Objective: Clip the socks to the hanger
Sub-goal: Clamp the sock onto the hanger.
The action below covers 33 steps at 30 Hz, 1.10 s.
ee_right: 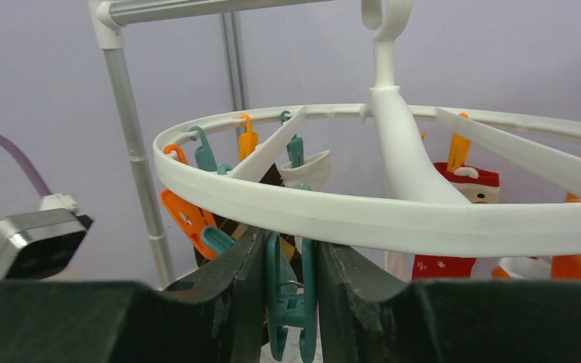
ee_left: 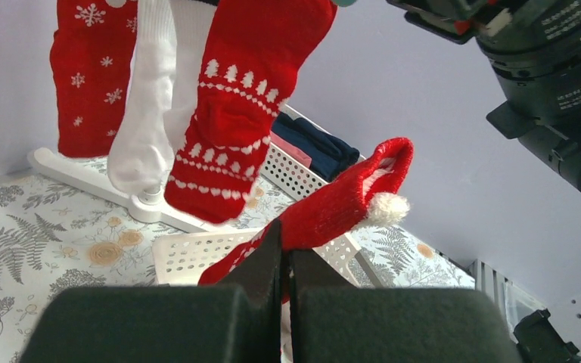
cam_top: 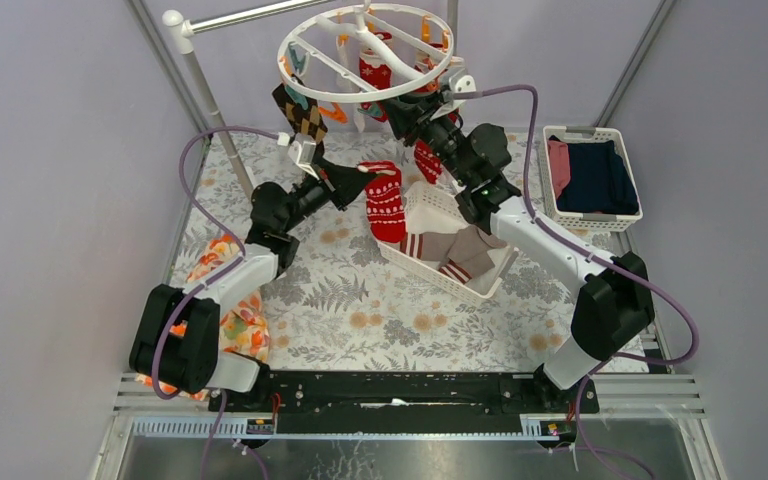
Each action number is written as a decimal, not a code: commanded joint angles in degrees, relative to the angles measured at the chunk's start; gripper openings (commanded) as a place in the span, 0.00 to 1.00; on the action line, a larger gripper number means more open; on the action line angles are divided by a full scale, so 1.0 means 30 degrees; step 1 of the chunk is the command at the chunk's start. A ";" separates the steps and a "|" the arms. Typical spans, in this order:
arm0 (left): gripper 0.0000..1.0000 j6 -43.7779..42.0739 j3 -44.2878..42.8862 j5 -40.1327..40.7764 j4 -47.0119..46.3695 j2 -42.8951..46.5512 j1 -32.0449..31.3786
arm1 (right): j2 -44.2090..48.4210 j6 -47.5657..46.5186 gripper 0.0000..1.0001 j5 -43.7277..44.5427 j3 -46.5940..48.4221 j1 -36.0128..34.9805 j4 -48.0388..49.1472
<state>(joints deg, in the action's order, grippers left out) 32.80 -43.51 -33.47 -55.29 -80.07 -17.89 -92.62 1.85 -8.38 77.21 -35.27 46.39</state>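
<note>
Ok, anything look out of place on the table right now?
Yes: the orange floral cloth lies crumpled beneath the left arm, close to its base. It is bunched rather than flat, so it could snag the arm.

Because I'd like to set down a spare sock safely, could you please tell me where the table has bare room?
The widest bare patch of tablecloth lies near the front, bordered by the orange floral cloth, the central basket and the right arm. It is crowded under the hanger, where hung socks, the left gripper and right gripper gather.
</note>
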 commanded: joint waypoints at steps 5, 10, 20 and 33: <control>0.00 0.1009 -0.2164 0.1092 0.2063 -0.0330 0.0163 | 0.0524 0.4043 0.16 -0.2206 0.2002 0.0681 -0.1482; 0.00 0.2360 -0.3482 0.1147 0.3252 -0.1087 0.0214 | 0.0514 0.4156 0.15 -0.2274 0.2065 0.0665 -0.1613; 0.00 0.6095 -0.4250 -0.1754 0.0573 -0.3230 0.0718 | 0.0543 0.4303 0.15 -0.2443 0.1914 0.0809 -0.1662; 0.00 0.7827 -0.5408 -0.3333 -0.0825 -0.4127 0.0725 | 0.0448 0.4560 0.15 -0.2724 0.1702 0.1020 -0.1300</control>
<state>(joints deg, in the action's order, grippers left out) 54.00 -57.98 -41.15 -53.60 -91.26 -16.01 -92.62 14.50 -16.01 80.49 -32.88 39.51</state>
